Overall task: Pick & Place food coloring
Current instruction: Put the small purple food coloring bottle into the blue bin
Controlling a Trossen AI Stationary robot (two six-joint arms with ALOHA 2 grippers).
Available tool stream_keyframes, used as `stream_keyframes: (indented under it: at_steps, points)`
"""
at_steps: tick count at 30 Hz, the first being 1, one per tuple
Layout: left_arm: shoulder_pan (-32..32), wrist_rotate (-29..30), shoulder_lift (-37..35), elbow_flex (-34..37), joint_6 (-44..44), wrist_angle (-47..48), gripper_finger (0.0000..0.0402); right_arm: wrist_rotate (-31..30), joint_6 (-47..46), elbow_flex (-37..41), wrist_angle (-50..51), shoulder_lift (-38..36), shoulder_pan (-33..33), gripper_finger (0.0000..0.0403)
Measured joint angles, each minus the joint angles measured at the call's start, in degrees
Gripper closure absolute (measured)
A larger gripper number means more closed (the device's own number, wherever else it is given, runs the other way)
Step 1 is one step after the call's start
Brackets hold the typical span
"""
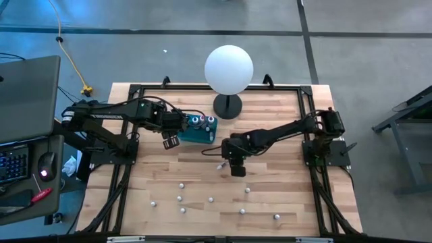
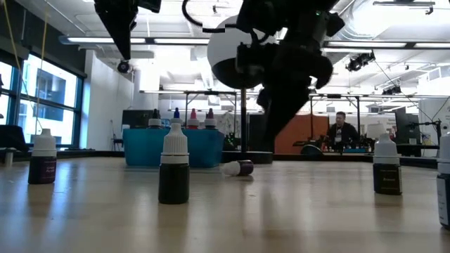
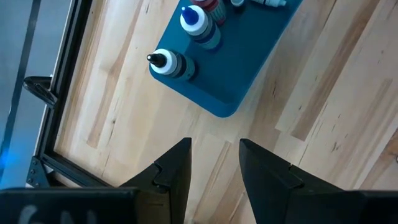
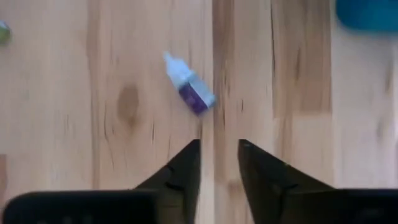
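One food coloring bottle (image 4: 189,92), with a white cap and a purple label, lies on its side on the wooden table, also seen in the low view (image 2: 239,168). My right gripper (image 4: 219,144) hovers open just short of it, pointing steeply down, with nothing between its fingers. The teal tray (image 1: 191,135) stands at the far middle with several bottles (image 3: 169,63) upright in it. My left gripper (image 3: 214,142) hangs open above the table beside the tray's near-left corner, holding nothing.
Several more small bottles (image 1: 179,183) stand upright, scattered over the near half of the table, two of them close in the low view (image 2: 174,169). A big white globe on a black stand (image 1: 229,71) stands at the far edge behind the tray. A person (image 2: 342,130) sits far off in the room.
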State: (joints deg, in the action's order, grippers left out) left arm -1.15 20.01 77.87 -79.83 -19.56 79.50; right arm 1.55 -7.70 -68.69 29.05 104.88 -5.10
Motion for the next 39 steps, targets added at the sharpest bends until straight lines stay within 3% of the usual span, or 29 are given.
stream_keyframes:
  at_steps: [6,12,18,26,30,34,36,39]
  points:
    - [0.01,0.0,0.0,0.0,0.01,-0.02,0.0271,3.9,8.14,0.02,-11.61,1.61,-0.15,0.0234]
    - [0.0,-0.15,0.0,0.0,0.01,-0.04,0.0271,5.48,9.66,0.07,-16.97,7.37,0.77,0.0218]
    - [0.0,-1.69,0.0,0.0,0.01,-0.03,0.0271,5.05,11.45,-0.04,-16.63,10.2,1.75,0.0239]
    - [0.01,-1.13,0.0,0.0,1.91,-0.11,0.0271,6.69,11.29,-3.67,-13.2,10.23,4.54,0.0339]
    - [0.0,-0.98,0.0,0.0,1.86,-0.11,0.0271,6.04,12.11,-11.44,-10.96,10.18,6.9,0.0342]
    - [0.0,0.18,0.0,0.0,1.75,-0.08,0.0271,-3.5,15.64,-18.77,-11.39,9.98,9.44,0.0342]
    - [0.02,0.42,0.0,0.0,1.75,-0.04,0.0271,-6.57,15.13,-20.25,-12.49,9.86,11.05,0.0331]
    - [0.02,0.48,0.0,0.0,1.75,0.03,0.0271,-5.27,14.14,-19.2,-13.44,9.86,13.16,0.0317]
